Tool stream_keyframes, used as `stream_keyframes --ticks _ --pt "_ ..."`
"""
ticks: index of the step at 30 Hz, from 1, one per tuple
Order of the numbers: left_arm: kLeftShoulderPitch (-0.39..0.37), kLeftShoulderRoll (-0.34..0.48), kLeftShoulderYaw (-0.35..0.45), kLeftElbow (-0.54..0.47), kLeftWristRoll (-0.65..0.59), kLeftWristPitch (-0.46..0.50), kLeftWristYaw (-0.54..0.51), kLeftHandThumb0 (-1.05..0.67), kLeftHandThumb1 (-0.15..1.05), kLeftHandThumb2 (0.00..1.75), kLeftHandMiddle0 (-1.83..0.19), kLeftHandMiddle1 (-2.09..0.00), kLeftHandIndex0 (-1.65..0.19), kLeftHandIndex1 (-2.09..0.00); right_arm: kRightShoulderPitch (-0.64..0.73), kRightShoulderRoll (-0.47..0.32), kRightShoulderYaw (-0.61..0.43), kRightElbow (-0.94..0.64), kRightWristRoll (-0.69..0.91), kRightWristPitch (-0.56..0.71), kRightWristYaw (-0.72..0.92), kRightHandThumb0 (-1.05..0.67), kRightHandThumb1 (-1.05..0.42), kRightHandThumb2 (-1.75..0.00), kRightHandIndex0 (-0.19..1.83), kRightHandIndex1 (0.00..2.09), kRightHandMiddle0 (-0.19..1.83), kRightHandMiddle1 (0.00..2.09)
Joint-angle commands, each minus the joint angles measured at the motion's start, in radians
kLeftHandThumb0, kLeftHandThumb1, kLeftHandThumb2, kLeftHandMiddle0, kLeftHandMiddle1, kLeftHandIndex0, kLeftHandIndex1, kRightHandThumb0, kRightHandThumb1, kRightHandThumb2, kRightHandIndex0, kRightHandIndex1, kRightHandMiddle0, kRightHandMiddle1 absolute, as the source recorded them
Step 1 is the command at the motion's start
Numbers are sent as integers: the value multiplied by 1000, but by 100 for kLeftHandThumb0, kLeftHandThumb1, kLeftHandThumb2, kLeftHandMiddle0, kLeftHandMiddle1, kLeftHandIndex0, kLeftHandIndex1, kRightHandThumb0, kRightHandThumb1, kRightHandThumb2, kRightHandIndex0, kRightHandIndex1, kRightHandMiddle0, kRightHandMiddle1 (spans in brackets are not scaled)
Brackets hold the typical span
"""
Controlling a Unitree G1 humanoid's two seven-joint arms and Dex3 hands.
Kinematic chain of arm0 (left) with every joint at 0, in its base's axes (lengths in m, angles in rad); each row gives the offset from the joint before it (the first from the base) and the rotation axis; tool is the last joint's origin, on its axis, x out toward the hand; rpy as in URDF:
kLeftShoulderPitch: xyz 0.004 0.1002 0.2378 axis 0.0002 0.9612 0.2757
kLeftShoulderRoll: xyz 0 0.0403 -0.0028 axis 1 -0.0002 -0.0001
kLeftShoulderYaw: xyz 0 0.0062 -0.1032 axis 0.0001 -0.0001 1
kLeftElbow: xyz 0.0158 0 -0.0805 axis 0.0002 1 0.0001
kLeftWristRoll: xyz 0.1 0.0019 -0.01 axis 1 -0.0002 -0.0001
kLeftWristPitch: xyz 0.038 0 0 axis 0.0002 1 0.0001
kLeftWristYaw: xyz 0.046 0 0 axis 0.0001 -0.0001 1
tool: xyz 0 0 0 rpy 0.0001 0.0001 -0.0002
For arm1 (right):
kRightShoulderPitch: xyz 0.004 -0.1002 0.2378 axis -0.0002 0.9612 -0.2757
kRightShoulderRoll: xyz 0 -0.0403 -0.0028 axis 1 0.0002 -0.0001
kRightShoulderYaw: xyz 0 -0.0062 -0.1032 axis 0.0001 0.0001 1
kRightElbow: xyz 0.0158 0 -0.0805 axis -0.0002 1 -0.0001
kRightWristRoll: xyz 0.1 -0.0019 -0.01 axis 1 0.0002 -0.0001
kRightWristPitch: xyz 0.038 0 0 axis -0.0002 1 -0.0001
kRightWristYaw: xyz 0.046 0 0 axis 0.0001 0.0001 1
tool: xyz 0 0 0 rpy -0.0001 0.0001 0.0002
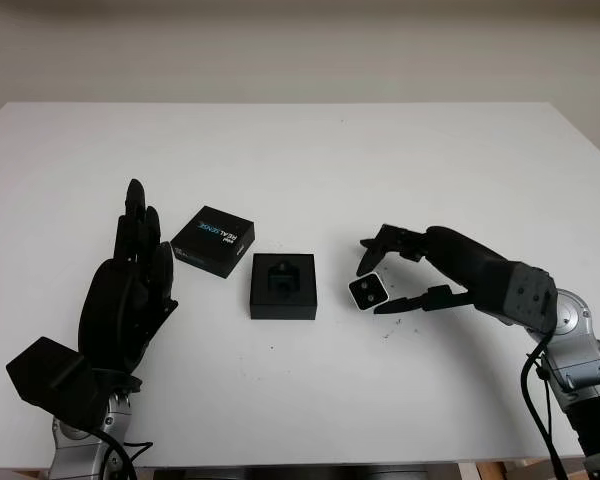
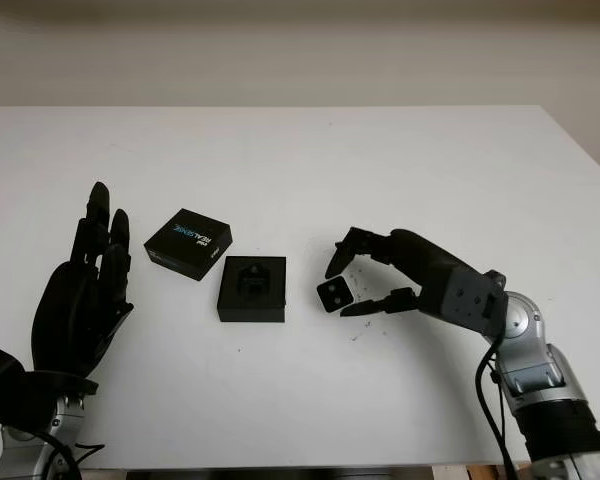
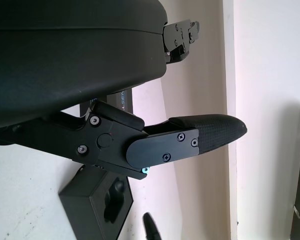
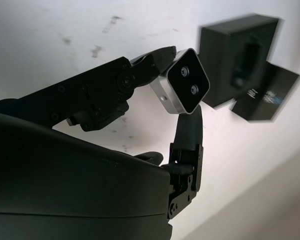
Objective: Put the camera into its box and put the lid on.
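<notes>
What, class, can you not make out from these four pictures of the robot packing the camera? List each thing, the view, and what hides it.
1. Camera back and underside: they are turned away from the views.
2. Box recess depth: too dark, head views.
3. Lid small print: too small, head views.
4. Left hand palm: turned away, head views.

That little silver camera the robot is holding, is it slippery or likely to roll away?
The camera looks rigid, and its smooth metal shell is probably somewhat slippery. The right hand pinches it between fingertips, so it might twist. Its blocky shape with flat faces should slide, not roll.
</notes>
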Motion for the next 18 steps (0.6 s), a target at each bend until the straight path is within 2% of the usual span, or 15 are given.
stream_keyframes --ticks 1,13,18 --pt "-4 5 5 -14 -8 7 -2 -79 105 58 19 0 19 0 0 31 -29 -30 43 26 -6 -32 -102 -6 20 18 23 171" --pt "11 8 3 -19 9 -1 0 -78 105 59 19 0 19 0 1 182 -70 -101 149 195 -92 -39 -103 -7 11 13 19 183" --pt "17 -1 -2 -30 12 7 11 -78 105 59 19 0 19 0 39 275 -62 -209 200 366 -165 -37 -104 -6 4 8 14 185"
